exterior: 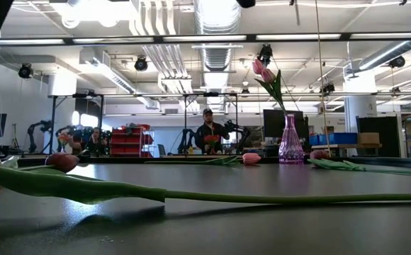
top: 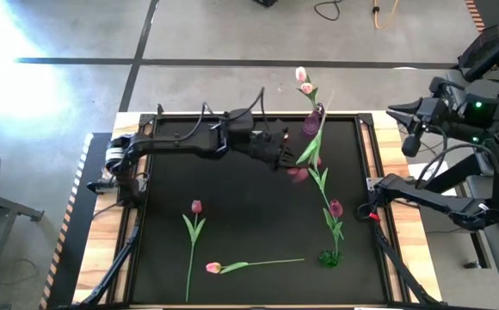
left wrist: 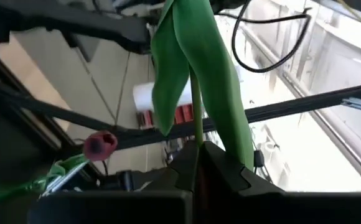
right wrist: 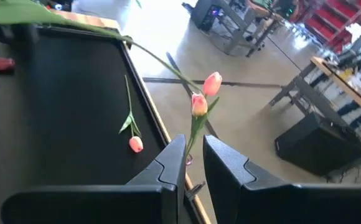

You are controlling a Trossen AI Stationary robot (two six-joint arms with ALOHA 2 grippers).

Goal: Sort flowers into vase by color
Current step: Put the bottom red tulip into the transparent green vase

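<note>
My left gripper [top: 284, 158] reaches over the table's middle and is shut on a tulip with broad green leaves [top: 309, 151]; a blurred pinkish head [top: 298, 175] shows just beside it. A purple vase [top: 312, 121] at the far edge holds two pale pink tulips [top: 304, 81]. In the green vase [top: 329, 257], near the right edge, stands a maroon tulip [top: 335, 207]. Four tulips lie flat: two maroon ones [top: 196, 207] and two pink ones [top: 213, 268]. My right gripper [top: 372, 209] waits at the right edge, open. My left gripper pinches the tulip's thin stem [left wrist: 196, 127] between its two fingers [left wrist: 221, 163], between the leaves [left wrist: 196, 74] and the head. The stem and leaves run on forward past the fingertips. The fingers point roughly level toward the table's right. The flower's head is hidden in the wrist view.
The black mat [top: 249, 215] lies in a raised frame on a wooden table [top: 404, 250]. The near tulip's stem [exterior: 262, 198] runs along the near edge. Open mat lies between the two nearest lying flowers and the vases. A person [exterior: 207, 134] stands far off in the room.
</note>
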